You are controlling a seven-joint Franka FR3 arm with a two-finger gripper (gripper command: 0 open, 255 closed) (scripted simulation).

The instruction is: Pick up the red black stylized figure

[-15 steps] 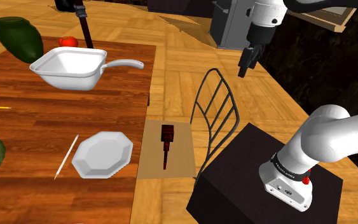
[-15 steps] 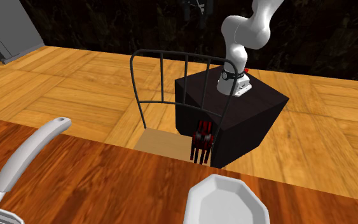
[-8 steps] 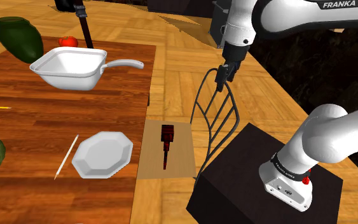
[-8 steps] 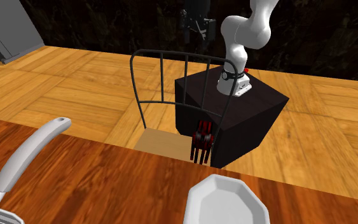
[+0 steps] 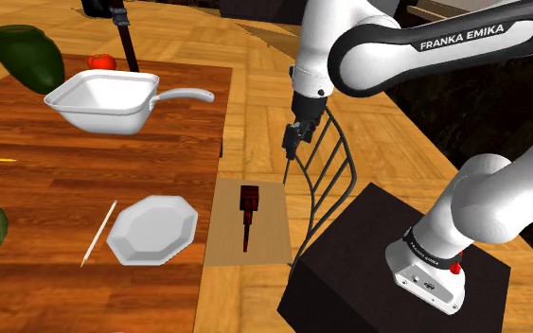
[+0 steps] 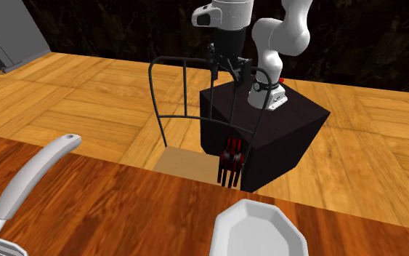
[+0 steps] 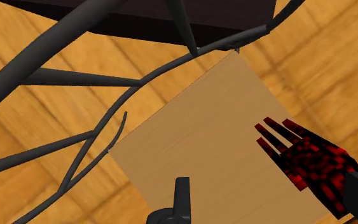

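Observation:
The red and black stylized figure (image 5: pixel 248 214) lies flat on the tan seat (image 5: pixel 272 236) of a dark wire-backed chair (image 5: pixel 328 166), beside the table. In the second exterior view the figure (image 6: pixel 230 163) lies at the seat's (image 6: pixel 175 161) edge, near the black stand. My gripper (image 5: pixel 291 149) hangs open above the seat, close to the top of the chair's back (image 6: pixel 184 78), well above the figure. Its fingers stand apart in the second exterior view (image 6: pixel 229 71). In the wrist view the figure (image 7: pixel 306 164) lies close to one finger of the gripper (image 7: pixel 269 191), with nothing held.
The chair's wire back (image 7: pixel 75 79) curves close beside the gripper. On the wooden table (image 5: pixel 56 180) stand a white pan (image 5: pixel 103 102), a white plate (image 5: pixel 152 228), a tomato (image 5: pixel 101 62) and green vegetables (image 5: pixel 27 55). The black stand (image 5: pixel 397 265) sits beside the chair.
The arm has come down and swung toward the shoulder view's left, from high over the floor to just above the chair's back. The figure has not moved.

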